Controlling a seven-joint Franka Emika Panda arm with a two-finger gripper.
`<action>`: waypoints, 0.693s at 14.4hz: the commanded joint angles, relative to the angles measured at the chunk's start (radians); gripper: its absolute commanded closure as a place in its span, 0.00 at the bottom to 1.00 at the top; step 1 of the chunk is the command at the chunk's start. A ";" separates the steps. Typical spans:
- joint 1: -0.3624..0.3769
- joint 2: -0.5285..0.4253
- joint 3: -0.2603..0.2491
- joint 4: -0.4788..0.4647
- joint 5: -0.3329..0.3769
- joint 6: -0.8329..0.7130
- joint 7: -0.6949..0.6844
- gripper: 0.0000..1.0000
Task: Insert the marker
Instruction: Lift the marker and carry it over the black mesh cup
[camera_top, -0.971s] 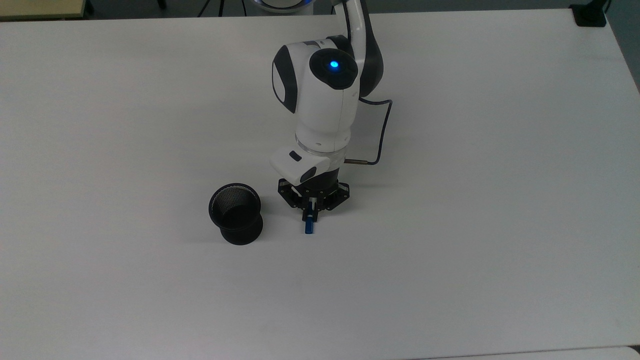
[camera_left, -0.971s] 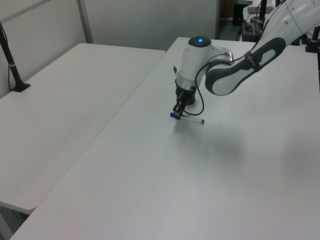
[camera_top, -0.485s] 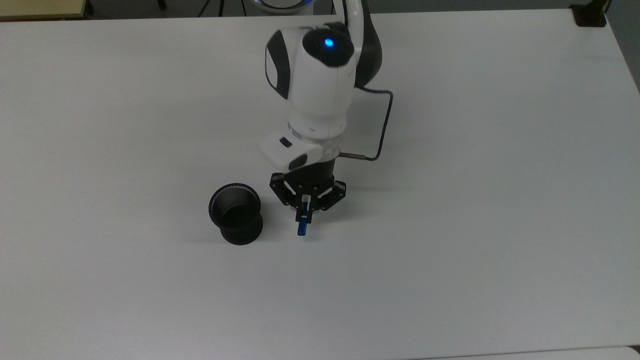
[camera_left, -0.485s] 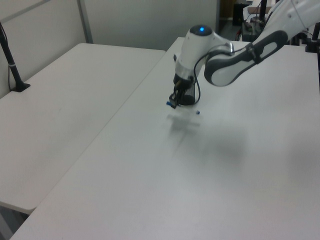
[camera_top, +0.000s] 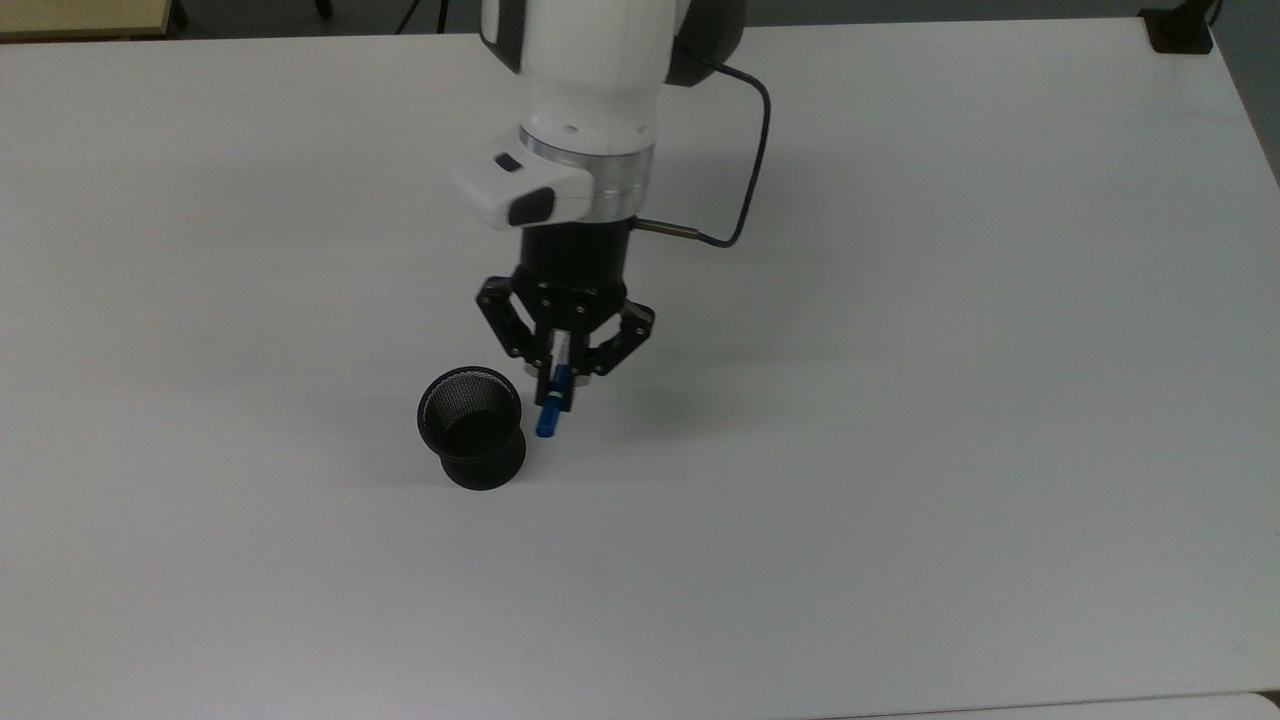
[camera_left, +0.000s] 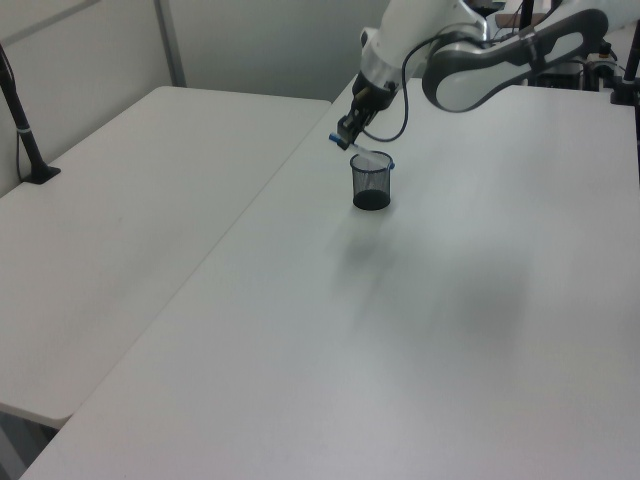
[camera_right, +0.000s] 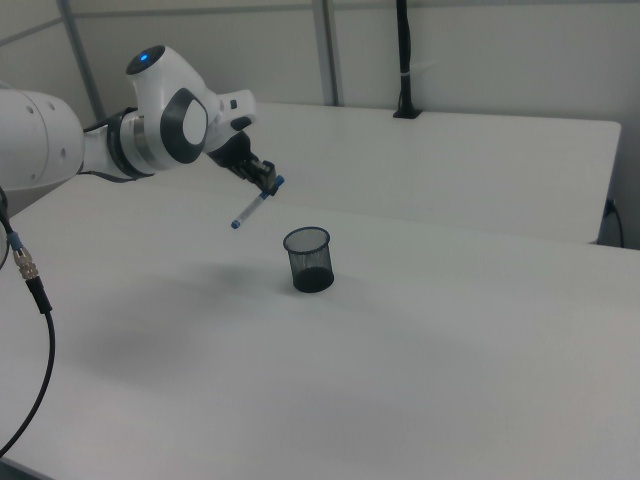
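My gripper (camera_top: 556, 385) is shut on the marker (camera_top: 547, 420), whose blue cap pokes out below the fingers in the top view. The pen hangs tilted in the air above the white table (camera_top: 900, 400). In the right view the marker (camera_right: 255, 205) slants down from the gripper (camera_right: 268, 184), up and to the right view's left of the black mesh cup (camera_right: 308, 260). The cup (camera_top: 472, 440) stands upright, its open rim just to the top view's left of the blue cap. In the left view the gripper (camera_left: 346, 133) holds the marker (camera_left: 368, 154) just above the cup (camera_left: 371, 185).
A dark cable (camera_top: 745, 150) loops off the wrist. A second white table (camera_left: 130, 200) adjoins on the left view's left, with a black clamped post (camera_left: 25, 120) on it. The same black post (camera_right: 403, 60) stands at the back in the right view.
The gripper has lifted the marker off the table and carried it toward the cup, to the top view's left. The arm has risen, and the cup has not moved.
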 joint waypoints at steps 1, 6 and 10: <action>-0.004 -0.022 -0.042 -0.038 -0.069 0.017 0.101 0.89; -0.092 -0.010 -0.042 -0.068 -0.104 0.224 0.154 0.89; -0.123 0.039 -0.045 -0.076 -0.116 0.373 0.148 0.89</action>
